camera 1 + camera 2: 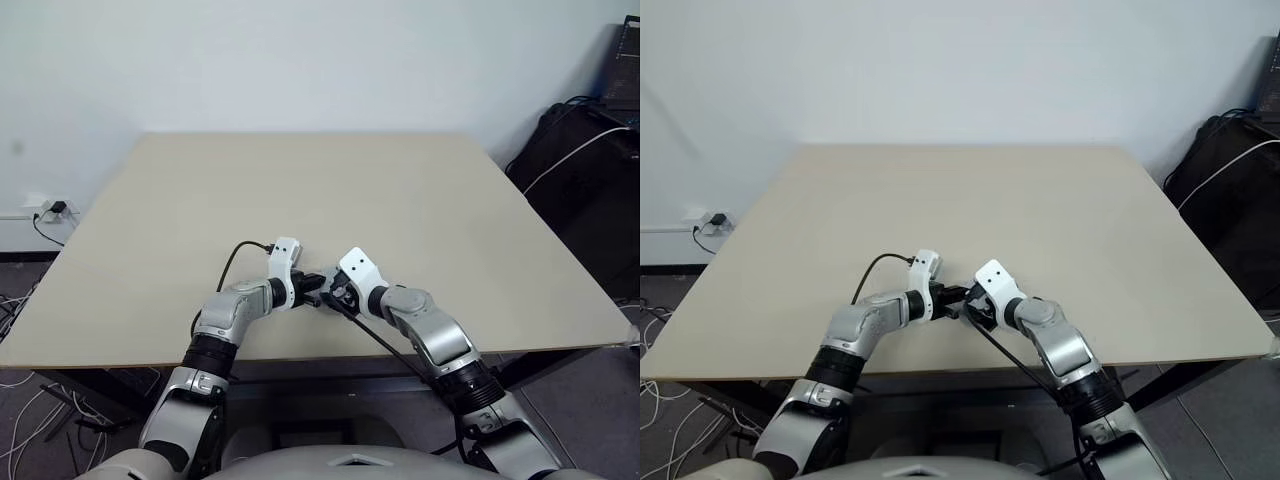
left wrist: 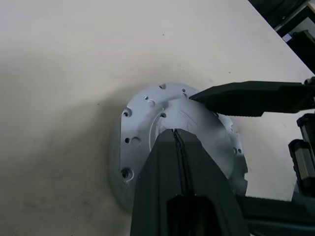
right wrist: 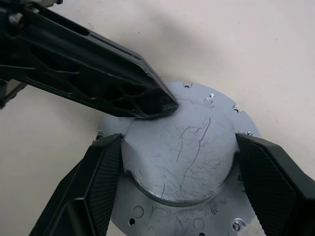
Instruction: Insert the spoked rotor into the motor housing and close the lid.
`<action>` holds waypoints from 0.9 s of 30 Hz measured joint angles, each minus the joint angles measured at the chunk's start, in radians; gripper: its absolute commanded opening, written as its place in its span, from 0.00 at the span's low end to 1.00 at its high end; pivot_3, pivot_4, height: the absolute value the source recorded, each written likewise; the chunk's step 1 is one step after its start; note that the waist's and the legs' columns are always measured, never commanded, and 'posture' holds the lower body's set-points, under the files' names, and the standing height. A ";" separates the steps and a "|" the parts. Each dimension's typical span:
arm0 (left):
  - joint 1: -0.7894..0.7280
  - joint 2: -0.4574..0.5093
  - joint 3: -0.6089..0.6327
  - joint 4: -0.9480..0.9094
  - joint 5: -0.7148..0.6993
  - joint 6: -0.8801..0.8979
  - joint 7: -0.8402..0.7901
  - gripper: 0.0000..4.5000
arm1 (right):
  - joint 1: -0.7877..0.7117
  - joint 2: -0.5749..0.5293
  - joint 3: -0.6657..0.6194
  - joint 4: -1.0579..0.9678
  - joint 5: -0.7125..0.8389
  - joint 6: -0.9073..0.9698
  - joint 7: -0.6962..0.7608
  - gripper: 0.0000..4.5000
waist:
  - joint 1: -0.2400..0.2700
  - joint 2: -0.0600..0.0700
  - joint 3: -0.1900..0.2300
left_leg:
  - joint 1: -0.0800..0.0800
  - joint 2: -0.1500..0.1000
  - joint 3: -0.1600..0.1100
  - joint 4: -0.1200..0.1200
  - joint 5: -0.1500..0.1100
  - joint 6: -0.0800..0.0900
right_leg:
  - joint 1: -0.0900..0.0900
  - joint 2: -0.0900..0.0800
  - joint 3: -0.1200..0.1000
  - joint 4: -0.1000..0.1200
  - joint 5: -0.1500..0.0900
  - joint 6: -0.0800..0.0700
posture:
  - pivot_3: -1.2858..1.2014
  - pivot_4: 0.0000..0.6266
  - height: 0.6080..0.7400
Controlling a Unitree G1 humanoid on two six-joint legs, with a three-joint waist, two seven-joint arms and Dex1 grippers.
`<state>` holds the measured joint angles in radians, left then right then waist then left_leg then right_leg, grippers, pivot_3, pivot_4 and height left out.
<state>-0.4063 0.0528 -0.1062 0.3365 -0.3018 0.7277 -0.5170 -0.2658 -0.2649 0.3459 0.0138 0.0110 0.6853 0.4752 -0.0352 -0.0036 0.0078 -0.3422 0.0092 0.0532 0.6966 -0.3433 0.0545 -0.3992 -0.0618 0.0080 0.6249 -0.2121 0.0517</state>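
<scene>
The lid (image 3: 182, 157) lies flat on the table (image 1: 350, 190) near its front edge. It is a silver-grey disc with a raised, scratched centre and a flange of small holes (image 2: 129, 140). A thicker rim shows under its edge; I cannot tell whether that is the motor housing. The spoked rotor is hidden. My right gripper (image 3: 177, 142) straddles the raised centre, with its fingers (image 3: 106, 172) against both sides. My left gripper (image 2: 175, 132) is shut with nothing in it, and its tip (image 3: 165, 105) rests on the lid's top face. In the eye views the left gripper (image 1: 310, 285) and the right gripper (image 1: 330, 292) meet there.
The beige table stretches wide and bare beyond the grippers. A black cable (image 1: 235, 262) loops from my left wrist over the tabletop. Dark equipment and cables (image 1: 590, 150) stand off the table's right side.
</scene>
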 measured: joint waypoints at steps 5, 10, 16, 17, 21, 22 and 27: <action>-0.007 -0.012 0.011 0.003 0.011 -0.002 0.053 0.00 | -0.001 0.000 0.001 0.000 0.000 0.000 0.000 0.74 | 0.000 0.000 0.000 | 0.000 0.001 0.000 0.000 0.000 0.000 | 0.000 0.000 0.000 0.000 0.000 0.000 | 0.52 0.00 1.00; -0.010 -0.009 0.034 0.026 0.028 -0.002 0.103 0.00 | -0.003 -0.002 0.001 0.001 -0.001 0.001 0.001 0.74 | 0.001 0.000 0.000 | 0.000 0.000 -0.001 0.000 0.000 0.000 | 0.000 0.000 0.000 0.000 0.000 0.000 | 0.52 0.00 1.00; 0.006 0.004 0.027 0.046 0.036 0.029 0.075 0.00 | -0.002 -0.003 0.001 -0.001 -0.001 0.001 0.004 0.74 | 0.000 -0.001 0.001 | -0.001 0.000 -0.001 -0.001 0.000 0.000 | -0.001 -0.001 -0.001 0.000 0.000 0.000 | 0.52 0.00 1.00; 0.007 0.007 0.026 0.046 0.036 0.033 0.067 0.00 | -0.002 -0.004 0.001 -0.001 -0.001 0.001 0.004 0.74 | 0.001 -0.001 0.001 | -0.001 0.000 -0.001 -0.001 0.000 0.000 | -0.001 -0.001 -0.001 0.000 0.000 0.000 | 0.52 0.00 1.00; 0.008 0.009 0.027 0.045 0.036 0.035 0.055 0.00 | -0.002 -0.006 0.001 -0.002 -0.001 0.001 0.004 0.74 | 0.002 -0.001 0.001 | 0.000 0.000 -0.001 0.000 0.000 0.000 | 0.000 -0.002 0.000 0.000 0.000 0.000 | 0.52 0.00 1.00; 0.008 0.007 0.028 0.045 0.036 0.032 0.055 0.00 | -0.002 -0.007 0.001 -0.003 -0.001 0.001 0.004 0.74 | 0.002 -0.001 0.001 | -0.001 0.000 -0.001 -0.001 0.000 0.000 | 0.000 -0.002 -0.001 0.000 0.000 0.000 | 0.52 0.00 1.00; -0.002 -0.045 0.084 0.046 0.037 -0.062 0.117 0.00 | -0.003 -0.007 0.002 -0.003 -0.001 0.001 0.004 0.74 | 0.006 -0.002 0.002 | -0.001 0.001 -0.001 -0.001 0.000 0.000 | -0.001 -0.002 0.000 0.000 0.000 0.000 | 0.52 0.00 1.00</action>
<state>-0.4085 0.0081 -0.0219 0.3820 -0.2653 0.6659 -0.3996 -0.2684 -0.2716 0.3475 0.0105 0.0103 0.6861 0.4796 -0.0294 -0.0060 0.0096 -0.3429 0.0100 0.0525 0.6961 -0.3433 0.0544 -0.4000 -0.0639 0.0076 0.6247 -0.2121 0.0514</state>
